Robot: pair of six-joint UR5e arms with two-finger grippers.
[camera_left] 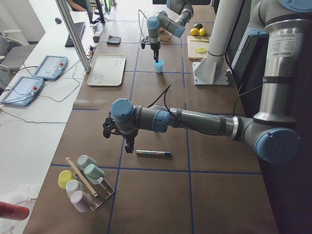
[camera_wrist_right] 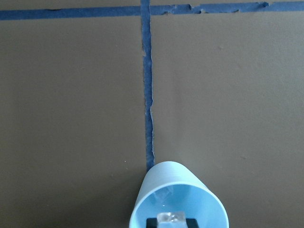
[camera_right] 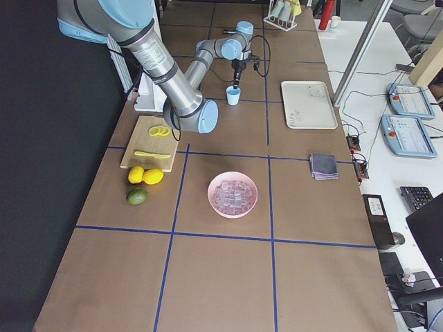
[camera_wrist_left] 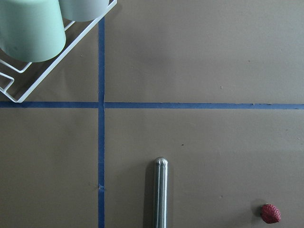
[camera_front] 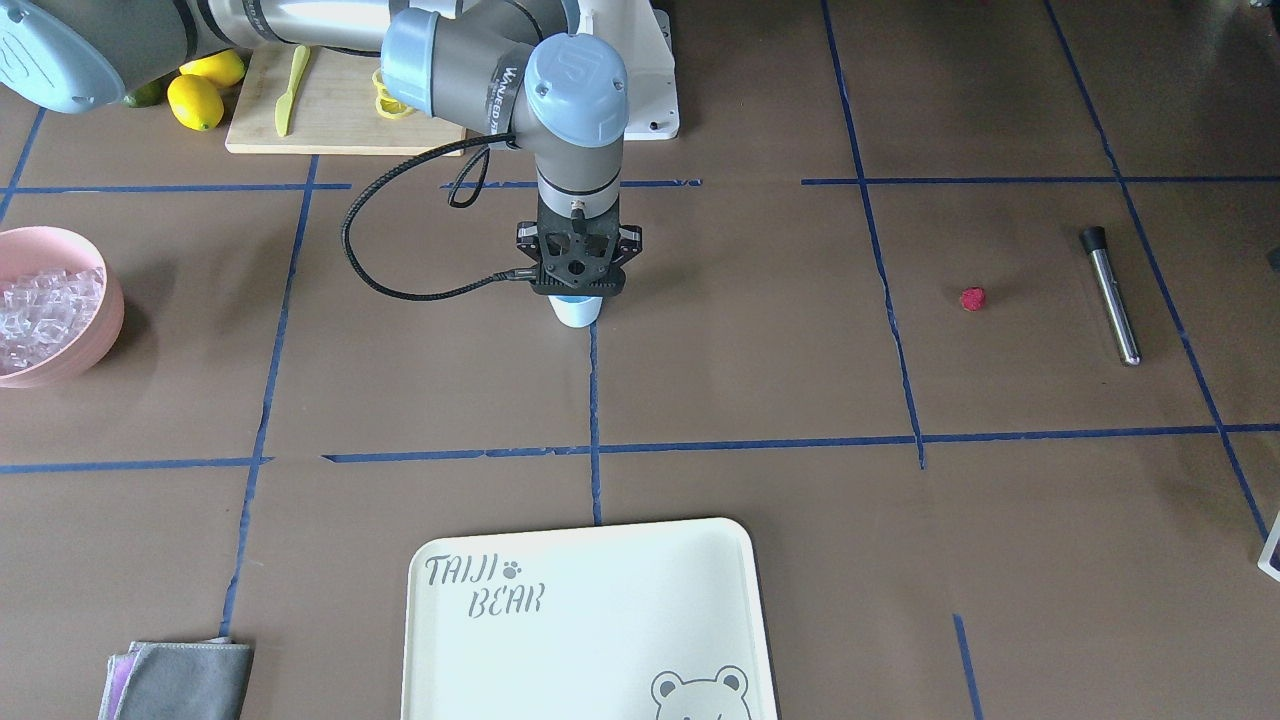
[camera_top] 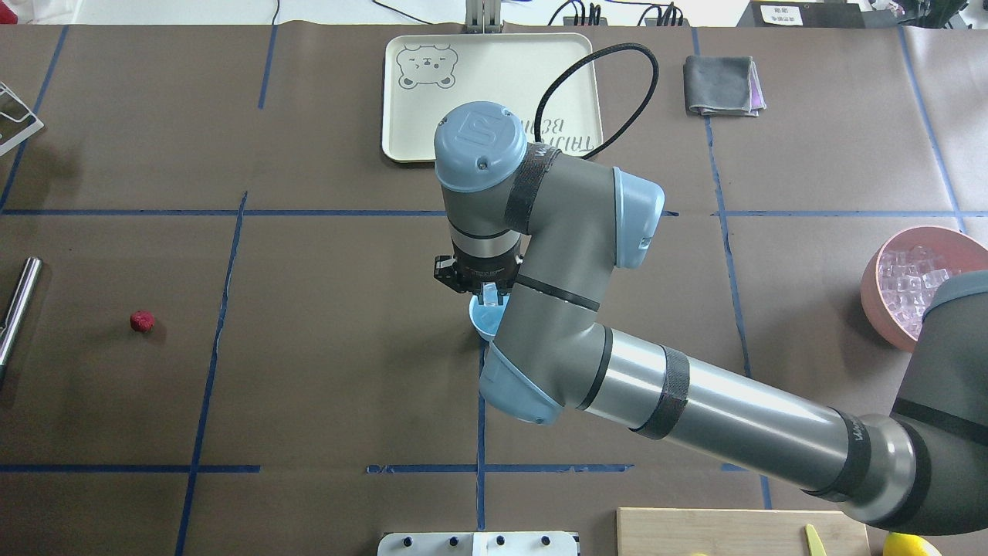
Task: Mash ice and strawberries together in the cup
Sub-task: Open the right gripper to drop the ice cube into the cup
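Hiding most of the cup (camera_front: 578, 311), the right pincer (camera_top: 490, 296) grips an ice cube (camera_wrist_right: 172, 218); left pincer (camera_left: 129, 146) open.

Lab: taped table (camera_right: 221, 277), teach pendants (camera_right: 409, 101)

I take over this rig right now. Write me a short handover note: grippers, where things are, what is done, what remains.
Right gripper: shut on one ice cube, at the mouth of the cup, mid-table.
Left gripper: hovers over the metal rod; open.
Strawberry: on the table beside the rod.
More ice in the pink bowl.
Done: cube brought to cup.
Left: release it, add strawberry, mash.
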